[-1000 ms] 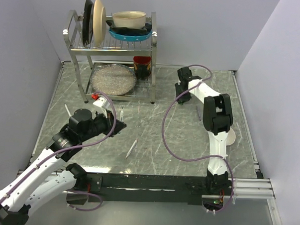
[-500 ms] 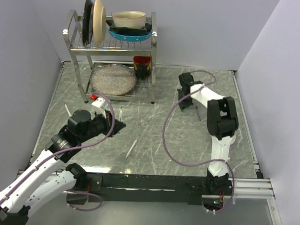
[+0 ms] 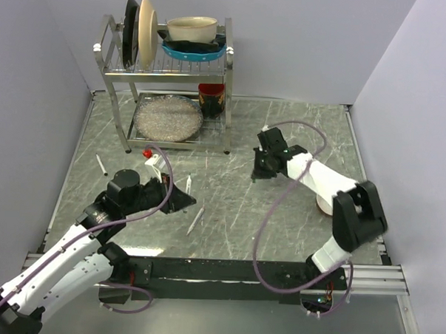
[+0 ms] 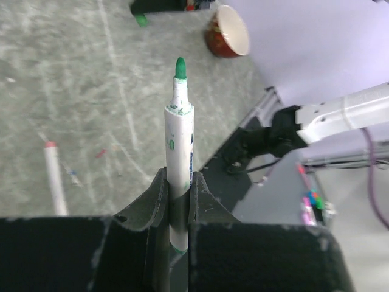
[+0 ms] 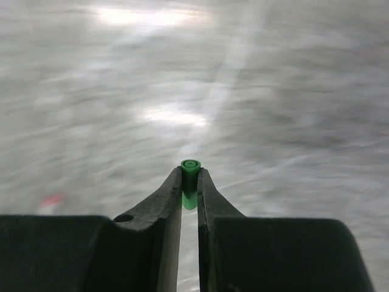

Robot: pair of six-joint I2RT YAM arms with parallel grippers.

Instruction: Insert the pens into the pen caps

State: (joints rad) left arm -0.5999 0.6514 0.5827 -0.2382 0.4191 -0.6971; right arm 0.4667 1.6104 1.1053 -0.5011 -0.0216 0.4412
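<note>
Gripping green pen in my left gripper | right gripper clamps green cap, swung centreward since earlier.

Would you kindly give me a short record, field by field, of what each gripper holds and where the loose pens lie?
left gripper: shut on green pen, tip pointing outward
right gripper: shut on green cap
pen and cap: apart, not yet joined
middle pen: lying on table, close to left gripper
left-side pen: lying on table near its left edge
</note>
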